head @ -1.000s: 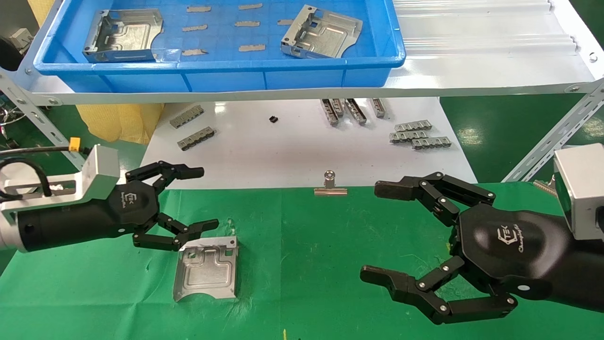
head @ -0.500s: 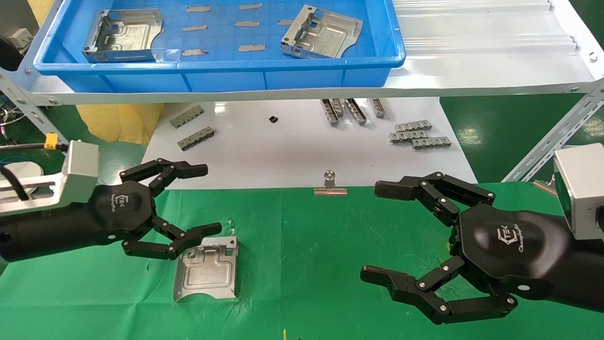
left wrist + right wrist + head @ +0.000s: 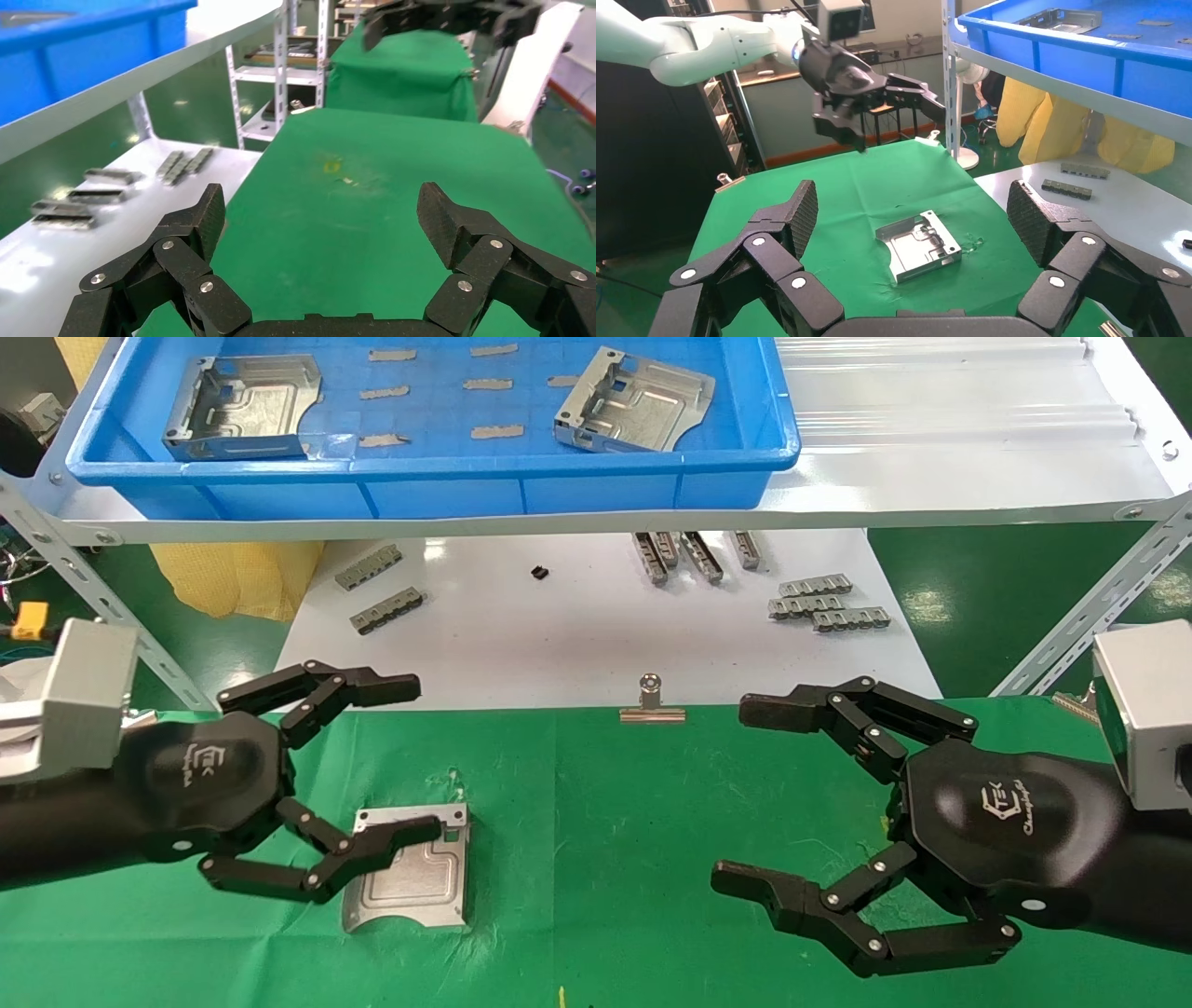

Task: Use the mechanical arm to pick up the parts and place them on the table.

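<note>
One silvery bracket [image 3: 414,885] lies flat on the green cloth table [image 3: 596,803]; it also shows in the right wrist view [image 3: 919,243]. My left gripper [image 3: 410,756] is open and empty, raised above the cloth, its lower finger crossing in front of the bracket's top edge. It shows from afar in the right wrist view [image 3: 905,116]. Two more brackets lie in the blue tray [image 3: 419,486] on the shelf, one at the left [image 3: 244,407], one at the right [image 3: 635,400]. My right gripper [image 3: 726,794] is open and empty at the right, over the cloth.
A glossy white board [image 3: 577,635] behind the cloth carries grey ridged strips [image 3: 829,603] and a small black piece [image 3: 539,573]. A silver binder clip [image 3: 652,702] stands at the cloth's back edge. Slanted metal shelf struts [image 3: 1090,607] stand at both sides.
My left gripper has risen higher above the cloth, staying open. The bracket stays put on the cloth. The right arm has not moved.
</note>
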{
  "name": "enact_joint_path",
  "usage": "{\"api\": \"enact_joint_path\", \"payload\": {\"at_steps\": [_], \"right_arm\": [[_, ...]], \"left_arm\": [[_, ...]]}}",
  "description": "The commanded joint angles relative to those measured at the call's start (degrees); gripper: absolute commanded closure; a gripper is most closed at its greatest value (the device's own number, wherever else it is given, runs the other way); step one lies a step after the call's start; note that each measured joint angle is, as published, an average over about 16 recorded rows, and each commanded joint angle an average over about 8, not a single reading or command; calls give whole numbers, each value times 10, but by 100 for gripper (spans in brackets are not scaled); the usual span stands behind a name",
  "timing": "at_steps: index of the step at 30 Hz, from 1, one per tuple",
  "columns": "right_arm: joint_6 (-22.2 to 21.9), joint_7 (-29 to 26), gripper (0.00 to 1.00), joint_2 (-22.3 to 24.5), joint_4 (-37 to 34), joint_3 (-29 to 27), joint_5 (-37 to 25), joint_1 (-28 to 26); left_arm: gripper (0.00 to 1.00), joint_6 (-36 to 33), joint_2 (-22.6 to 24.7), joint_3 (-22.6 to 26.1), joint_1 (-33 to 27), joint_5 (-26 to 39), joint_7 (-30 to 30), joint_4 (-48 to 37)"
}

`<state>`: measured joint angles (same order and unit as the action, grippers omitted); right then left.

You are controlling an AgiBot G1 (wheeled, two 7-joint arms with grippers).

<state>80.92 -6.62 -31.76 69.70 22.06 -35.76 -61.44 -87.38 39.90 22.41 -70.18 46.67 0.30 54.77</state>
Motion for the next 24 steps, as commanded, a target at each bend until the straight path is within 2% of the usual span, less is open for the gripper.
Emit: {"api": "enact_joint_path", "payload": {"at_steps": [1,16,24], "right_arm": [[0,0,0,0,0,0,0,0],[0,0,0,0,0,0,0,0],[0,0,0,0,0,0,0,0]], "left_arm": [[0,2,-6,-8,11,-6,-14,24],[0,17,-49,-64,87,-49,-110,190],[0,19,-54,-71,96,-55,-117,208]]}}
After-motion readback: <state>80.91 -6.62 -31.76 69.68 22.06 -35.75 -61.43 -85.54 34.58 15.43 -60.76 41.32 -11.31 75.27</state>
